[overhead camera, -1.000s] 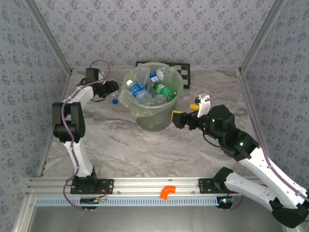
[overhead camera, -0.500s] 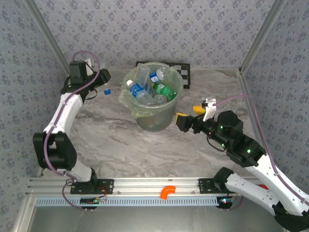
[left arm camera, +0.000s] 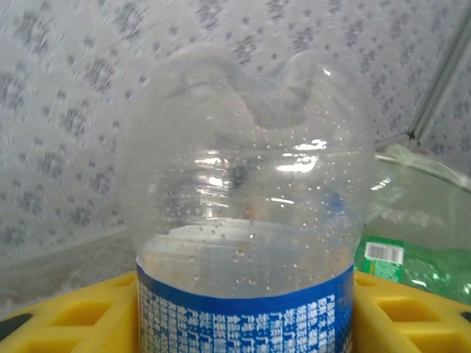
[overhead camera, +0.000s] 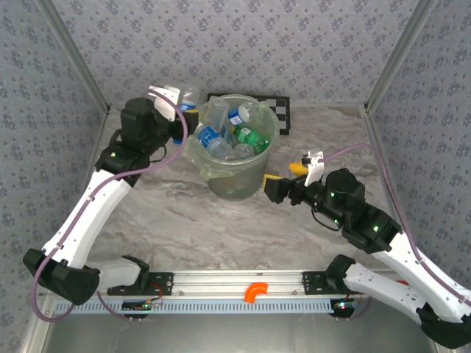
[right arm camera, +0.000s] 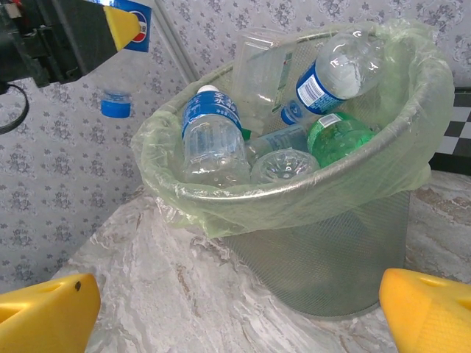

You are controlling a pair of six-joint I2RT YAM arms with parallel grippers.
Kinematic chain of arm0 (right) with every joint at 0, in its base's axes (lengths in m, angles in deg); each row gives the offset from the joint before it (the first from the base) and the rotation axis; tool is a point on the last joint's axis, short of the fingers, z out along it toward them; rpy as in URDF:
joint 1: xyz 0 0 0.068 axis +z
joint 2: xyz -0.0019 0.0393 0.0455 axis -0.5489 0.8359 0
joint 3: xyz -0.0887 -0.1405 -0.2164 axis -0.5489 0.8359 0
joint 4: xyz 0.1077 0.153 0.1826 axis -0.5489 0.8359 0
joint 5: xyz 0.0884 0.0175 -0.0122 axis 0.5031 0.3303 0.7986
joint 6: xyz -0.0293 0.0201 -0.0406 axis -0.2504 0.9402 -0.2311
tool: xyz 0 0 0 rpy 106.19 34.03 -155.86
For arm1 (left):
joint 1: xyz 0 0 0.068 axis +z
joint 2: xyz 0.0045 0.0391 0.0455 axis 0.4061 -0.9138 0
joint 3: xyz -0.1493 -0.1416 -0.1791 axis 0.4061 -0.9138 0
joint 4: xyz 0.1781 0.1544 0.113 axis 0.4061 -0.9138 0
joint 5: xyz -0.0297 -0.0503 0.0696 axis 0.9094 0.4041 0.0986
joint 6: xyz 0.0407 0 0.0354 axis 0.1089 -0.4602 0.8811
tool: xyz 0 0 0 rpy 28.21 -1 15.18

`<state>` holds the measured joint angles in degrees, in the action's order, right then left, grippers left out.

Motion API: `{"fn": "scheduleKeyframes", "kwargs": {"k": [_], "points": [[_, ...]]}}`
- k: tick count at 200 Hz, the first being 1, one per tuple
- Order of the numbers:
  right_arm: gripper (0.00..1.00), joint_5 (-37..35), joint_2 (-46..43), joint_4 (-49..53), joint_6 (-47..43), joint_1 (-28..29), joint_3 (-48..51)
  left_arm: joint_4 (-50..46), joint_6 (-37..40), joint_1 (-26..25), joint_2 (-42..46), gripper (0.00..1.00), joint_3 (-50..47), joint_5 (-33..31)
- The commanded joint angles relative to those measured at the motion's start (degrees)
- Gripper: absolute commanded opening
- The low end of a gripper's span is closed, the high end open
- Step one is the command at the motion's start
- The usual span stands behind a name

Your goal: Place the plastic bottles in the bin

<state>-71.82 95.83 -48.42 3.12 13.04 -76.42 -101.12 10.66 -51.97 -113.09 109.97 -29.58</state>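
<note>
My left gripper [overhead camera: 184,119] is shut on a clear plastic bottle [overhead camera: 190,95] with a blue label, held in the air just left of the bin's rim. In the left wrist view the bottle [left arm camera: 243,220] stands between the yellow fingers [left arm camera: 66,312]. From the right wrist view it [right arm camera: 121,66] hangs with its blue cap down. The bin [overhead camera: 237,184], a mesh bucket with a pale green liner [right arm camera: 294,198], holds several bottles [right arm camera: 213,140], one of them green [right arm camera: 335,136]. My right gripper [overhead camera: 283,175] stands open beside the bin's right wall, nothing between its fingers [right arm camera: 44,312].
A black-and-white checkered board [overhead camera: 283,112] lies behind the bin. Patterned walls and metal posts [overhead camera: 386,70] close in the marble table [overhead camera: 191,220]. An orange hook [overhead camera: 256,292] sits on the near rail.
My left arm has swung from the far left corner up and right to the bin's left rim, carrying the bottle. The right gripper has barely shifted.
</note>
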Motion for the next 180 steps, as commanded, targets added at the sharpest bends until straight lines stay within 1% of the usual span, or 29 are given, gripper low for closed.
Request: {"fn": "scheduleKeyframes", "kwargs": {"k": [1,33,54,67,80,100,124,130,139,154,180], "points": [[0.99,-1.71,-0.2,-1.19,0.49,0.56,0.3,1.16,10.94,-4.41,1.18,0.57,3.28,-5.59],[0.99,-2.38,-0.65,-1.29,0.38,0.78,0.62,1.93,21.59,-10.22,-0.44,0.58,3.63,-8.23],[0.99,-3.28,-2.01,-1.05,-0.31,0.78,1.29,2.18,25.77,-12.71,-1.77,0.58,4.08,-7.8],[0.99,-4.68,-3.45,-0.6,-0.42,0.71,1.88,2.15,29.42,-14.18,-2.69,0.58,4.0,-6.92],[1.0,-5.65,-5.13,-0.39,-0.07,0.67,2.71,3.04,33.01,-15.55,-3.86,0.57,4.09,-7.38],[0.99,-5.97,-7.18,-0.05,0.3,0.55,3.87,3.41,36.13,-16.18,-5.94,0.57,5.36,-5.87],[0.99,-6.8,-8.57,1.49,0.56,0.53,4.21,0.73,40.18,-16.98,-9.45,0.59,9.44,-4.91],[0.99,-7.01,-8.98,1.75,0.49,0.5,4.42,0.3,41.95,-17.19,-10.19,0.61,9.95,-4.55],[0.99,-7.11,-9.71,2.32,0.48,0.52,4.57,0.25,44.73,-17.47,-11.01,0.6,10.08,-3.59],[0.99,-7.83,-11.15,3.05,0.13,0.43,5.18,1.67,48.33,-18.37,-12.52,0.6,10.41,-4.8],[0.99,-8.69,-12.91,3.04,0.22,0.13,6.2,-0.51,52.26,-18.79,-16.24,0.59,13.63,-5.36]]}}
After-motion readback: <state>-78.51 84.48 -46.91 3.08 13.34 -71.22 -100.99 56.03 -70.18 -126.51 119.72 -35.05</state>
